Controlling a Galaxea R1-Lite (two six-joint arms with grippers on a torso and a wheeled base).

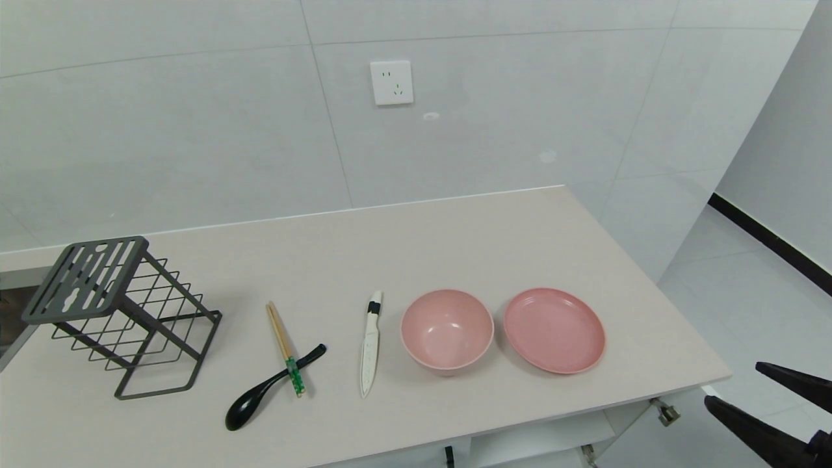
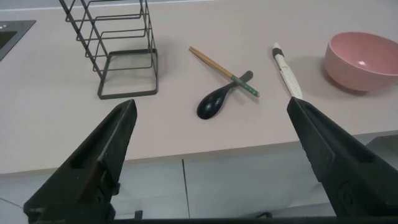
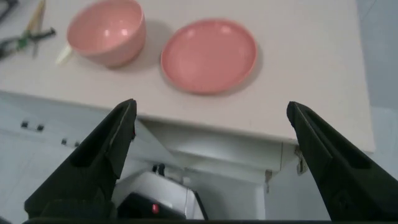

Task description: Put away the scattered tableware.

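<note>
My left gripper (image 2: 211,102), spread wide and empty, faces the wire rack (image 1: 84,273), chopsticks (image 2: 214,62) crossing a black spoon (image 2: 210,106), and a white knife (image 2: 286,71), while my right gripper (image 3: 211,104), likewise apart, faces the pink bowl (image 3: 106,31) and pink plate (image 3: 208,56), so the first pick, I judge, awaits a reach forward.

Kitchen: pale countertop (image 1: 455,247) against a tiled wall (image 1: 195,130) with socket (image 1: 391,82); wire utensil rack (image 1: 97,279), pink bowl (image 1: 446,330) and plate (image 1: 554,329) on it.
</note>
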